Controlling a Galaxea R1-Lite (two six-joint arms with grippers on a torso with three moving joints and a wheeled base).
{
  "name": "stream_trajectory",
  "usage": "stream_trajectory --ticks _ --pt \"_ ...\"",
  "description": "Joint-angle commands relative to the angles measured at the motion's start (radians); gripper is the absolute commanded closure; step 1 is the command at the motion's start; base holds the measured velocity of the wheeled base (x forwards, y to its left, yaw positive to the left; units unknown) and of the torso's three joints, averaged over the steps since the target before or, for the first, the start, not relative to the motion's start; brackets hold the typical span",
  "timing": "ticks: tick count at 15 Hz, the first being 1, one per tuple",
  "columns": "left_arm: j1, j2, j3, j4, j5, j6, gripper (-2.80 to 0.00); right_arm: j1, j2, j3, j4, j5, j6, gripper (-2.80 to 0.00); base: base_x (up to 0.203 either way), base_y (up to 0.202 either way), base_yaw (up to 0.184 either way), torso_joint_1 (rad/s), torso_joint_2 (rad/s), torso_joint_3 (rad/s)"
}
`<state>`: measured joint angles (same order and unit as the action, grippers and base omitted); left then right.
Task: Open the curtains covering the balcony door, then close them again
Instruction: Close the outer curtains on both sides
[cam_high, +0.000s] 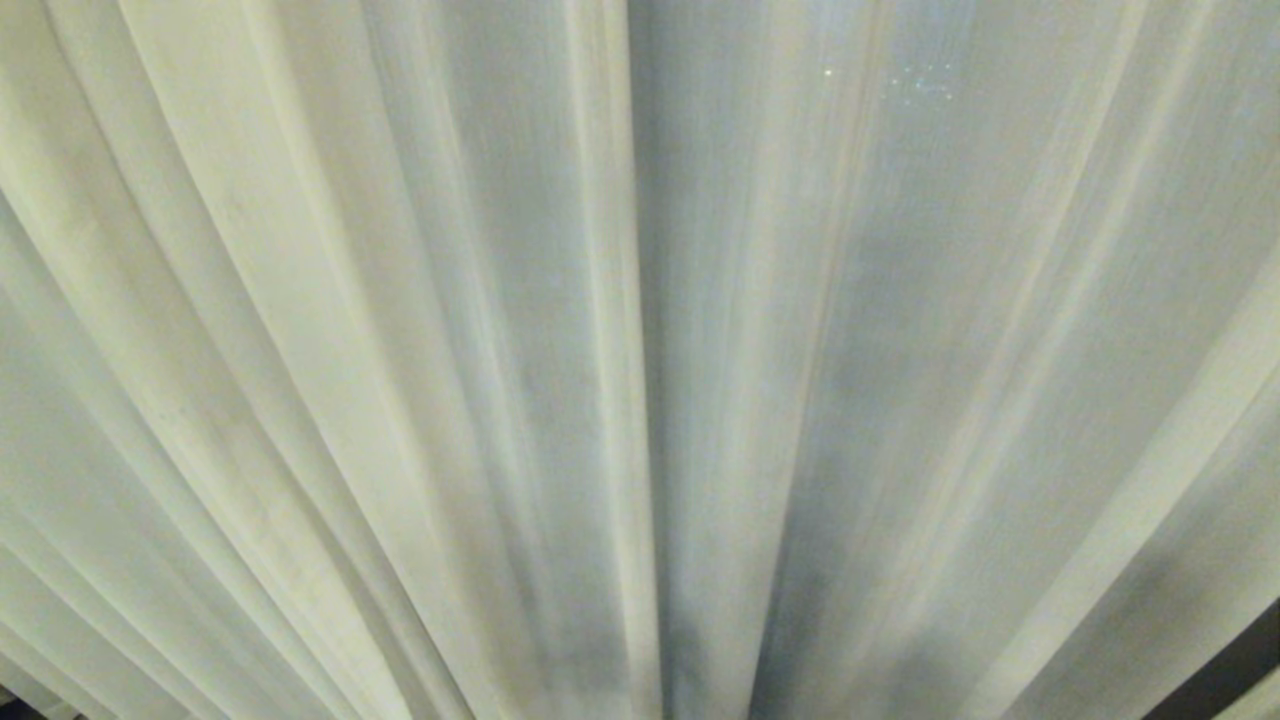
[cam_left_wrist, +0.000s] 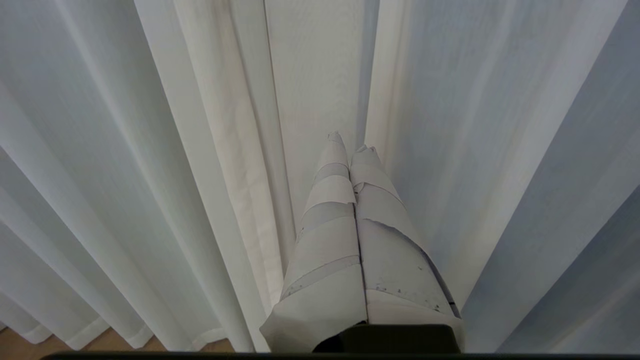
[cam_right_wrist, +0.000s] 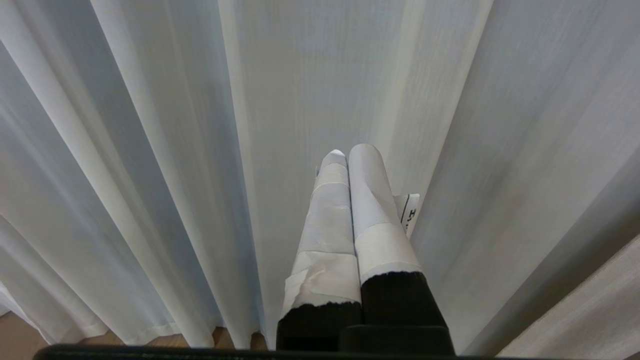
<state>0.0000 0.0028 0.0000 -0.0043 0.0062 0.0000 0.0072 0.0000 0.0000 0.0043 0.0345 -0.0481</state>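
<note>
Head view: cream pleated curtains (cam_high: 500, 350) fill the frame, drawn across, no arms visible. Left wrist: left gripper (cam_left_wrist: 351, 145), taped fingers pressed together, empty, close to the pleats. Right wrist: right gripper (cam_right_wrist: 350, 152) likewise together, empty, facing the fabric.

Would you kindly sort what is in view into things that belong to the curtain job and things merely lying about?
Part of the job:
- curtains, drawn across the whole view
- left tool, shut, close in front of the fabric
- right tool, shut, close in front of the fabric

Just there:
- wooden floor below the hems
</note>
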Motion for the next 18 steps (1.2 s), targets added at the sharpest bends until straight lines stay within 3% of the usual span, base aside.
stream_trajectory --ticks 1,18 --pt "0.0 -0.003 0.0 0.0 0.001 0.0 0.0 0.0 0.001 -0.001 0.0 0.001 -0.001 0.0 0.0 0.0 0.0 0.0 0.0 0.0" --pt "0.0 -0.003 0.0 -0.002 -0.002 0.0 0.0 0.0 0.001 0.0 0.0 0.001 -0.001 0.0 0.0 0.0 0.0 0.0 0.0 0.0"
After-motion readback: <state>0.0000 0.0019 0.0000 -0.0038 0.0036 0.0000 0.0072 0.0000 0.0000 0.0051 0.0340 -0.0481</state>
